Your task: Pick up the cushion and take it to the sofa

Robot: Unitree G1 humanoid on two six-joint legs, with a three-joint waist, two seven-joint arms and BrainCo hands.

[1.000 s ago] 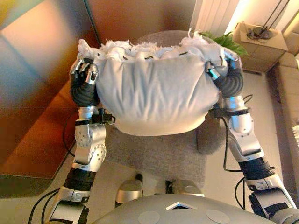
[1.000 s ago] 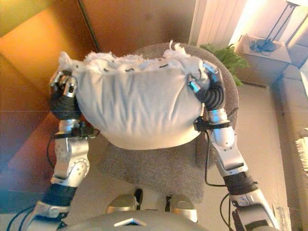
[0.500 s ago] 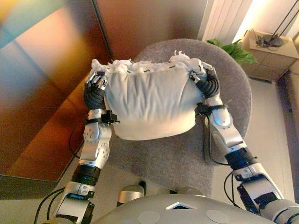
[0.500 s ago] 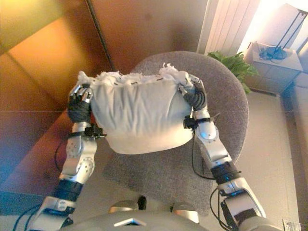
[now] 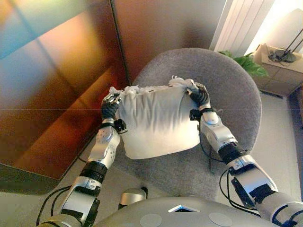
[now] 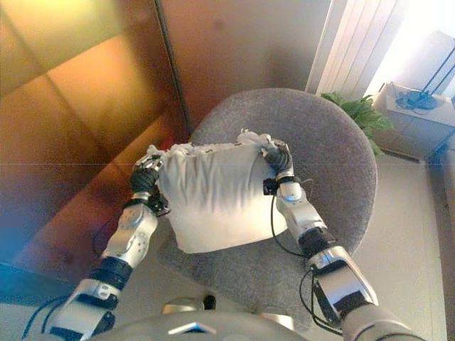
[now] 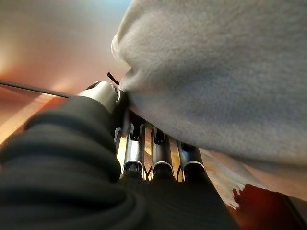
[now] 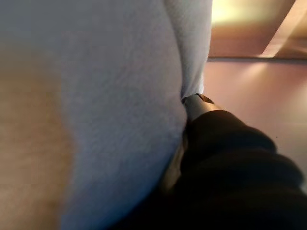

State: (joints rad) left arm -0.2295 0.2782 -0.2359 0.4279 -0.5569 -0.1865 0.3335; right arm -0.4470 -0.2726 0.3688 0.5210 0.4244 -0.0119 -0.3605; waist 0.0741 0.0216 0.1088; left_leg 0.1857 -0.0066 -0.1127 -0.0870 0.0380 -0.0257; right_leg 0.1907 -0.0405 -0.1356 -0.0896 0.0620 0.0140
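Note:
A white cushion (image 5: 156,120) with a frayed top edge hangs between my two hands over a round grey armchair (image 5: 232,94). My left hand (image 5: 110,105) is shut on its left top corner. My right hand (image 5: 199,94) is shut on its right top corner. The cushion also shows in the right eye view (image 6: 213,192), with the left hand (image 6: 144,177) and right hand (image 6: 276,158) at its corners. In the left wrist view the cushion's cloth (image 7: 216,76) lies over my fingers (image 7: 160,158). In the right wrist view the cushion (image 8: 110,96) fills most of the picture.
A brown glossy wall panel (image 5: 57,85) stands close on the left. A green plant (image 5: 246,61) and a low cabinet (image 5: 284,61) with a lamp foot are at the back right, next to white curtains (image 5: 241,23). Pale floor (image 5: 284,132) lies to the right of the chair.
The cushion and both hands have moved away from the camera and lower, toward the armchair's seat. The view has shifted, showing more of the chair.

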